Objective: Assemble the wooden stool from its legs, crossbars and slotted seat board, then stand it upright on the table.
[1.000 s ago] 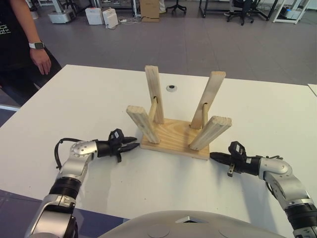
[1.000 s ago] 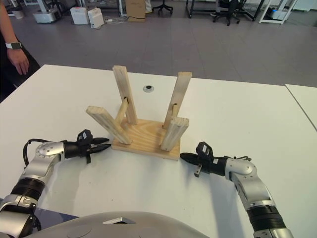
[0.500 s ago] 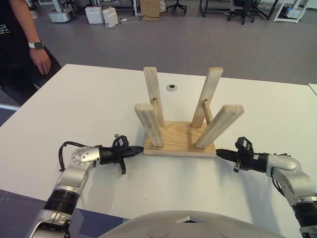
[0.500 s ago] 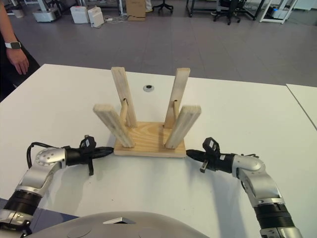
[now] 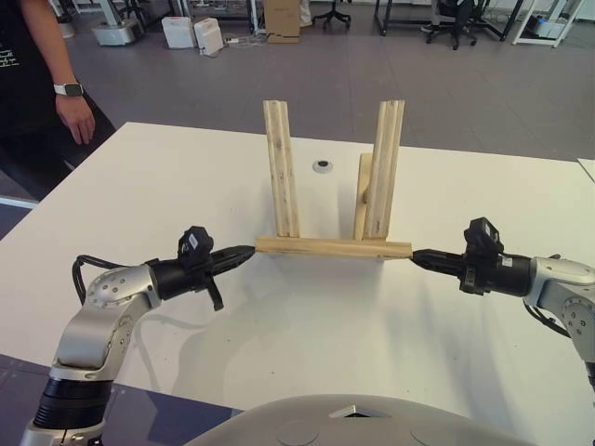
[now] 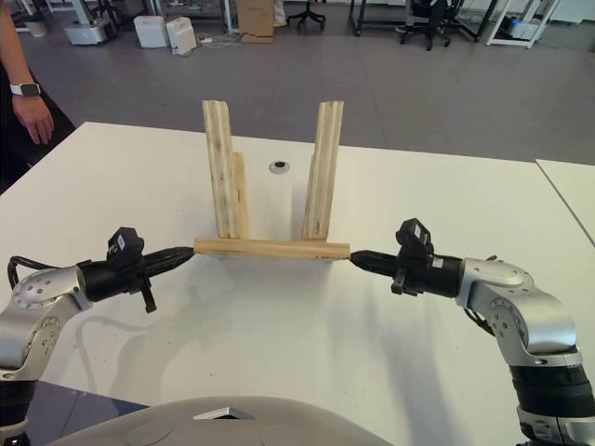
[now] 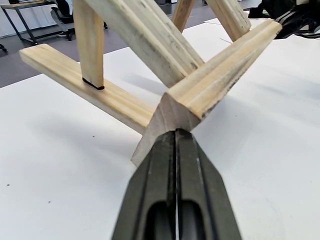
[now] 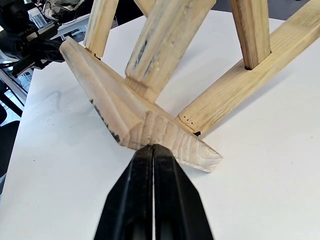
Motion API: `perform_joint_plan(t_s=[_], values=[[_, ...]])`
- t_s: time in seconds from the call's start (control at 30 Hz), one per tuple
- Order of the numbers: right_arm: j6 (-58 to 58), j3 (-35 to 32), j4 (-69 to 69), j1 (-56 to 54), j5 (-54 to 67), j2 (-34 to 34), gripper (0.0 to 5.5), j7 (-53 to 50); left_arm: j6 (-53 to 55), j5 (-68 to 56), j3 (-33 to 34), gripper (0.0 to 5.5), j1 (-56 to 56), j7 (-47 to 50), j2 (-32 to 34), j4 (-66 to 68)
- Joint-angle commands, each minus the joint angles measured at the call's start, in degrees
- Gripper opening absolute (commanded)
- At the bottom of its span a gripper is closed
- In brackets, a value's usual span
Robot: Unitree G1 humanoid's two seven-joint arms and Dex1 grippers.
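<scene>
While the head views present the seat board (image 5: 333,247) edge-on at mid-table (image 5: 167,177), with the stool's legs (image 5: 282,167) pointing upward, the wrist views show how the grippers meet it. The left gripper (image 5: 244,253) has its fingers (image 7: 165,165) pressed together, with the tip against the board's left corner. The right gripper (image 5: 420,256) likewise has its fingers (image 8: 145,170) closed flat, with the tip at the right corner. Neither clasps any wood. The left wrist view also shows a crossbar seated in a leg's dark slot (image 7: 93,83). A small dark round fitting (image 5: 322,165) sits in the table just beyond the stool.
</scene>
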Motion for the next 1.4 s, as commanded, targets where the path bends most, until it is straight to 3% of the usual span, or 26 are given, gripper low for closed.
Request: perform_joint_plan(t_s=[0.03, 0.3, 0.47, 0.67, 0.93, 1.17, 1.4], values=[[3.21, 0.65, -1.81, -4.14, 5.99, 3.18, 0.00, 0.50, 0.48, -3.36, -0.64, 0.04, -3.86, -0.46, -1.95, -0.46], [6.73, -2.74, -2.10, -5.56, 10.11, 3.77, 0.00, 0.35, 4.14, -6.97, 0.62, 0.04, -4.42, 1.27, -2.88, -5.21], [0.64, 0.20, 6.31, -5.01, 0.64, -1.15, 0.80, 4.08, 3.35, -4.48, 3.62, 0.70, 1.84, -3.42, 2.71, 0.79], [-15.76, 5.36, 22.50, -7.36, -12.53, -5.63, 1.94, 11.58, -8.08, 3.04, 5.79, 1.71, 2.09, -8.20, 7.58, 17.13], [-25.63, 15.60, 29.68, -18.05, -19.69, 1.54, 3.53, 18.12, -11.64, 6.68, -4.61, 3.39, -6.69, -13.28, 5.26, 19.95], [-28.25, 19.43, 33.59, -21.76, -22.72, 5.68, 3.44, 19.20, -15.43, 8.75, -10.19, 3.41, -14.43, -15.64, 1.29, 25.83], [-29.83, 20.73, 36.35, -23.64, -23.52, 8.89, 2.10, 20.51, -18.58, 9.09, -11.58, 2.18, -16.05, -17.75, -0.03, 31.13]])
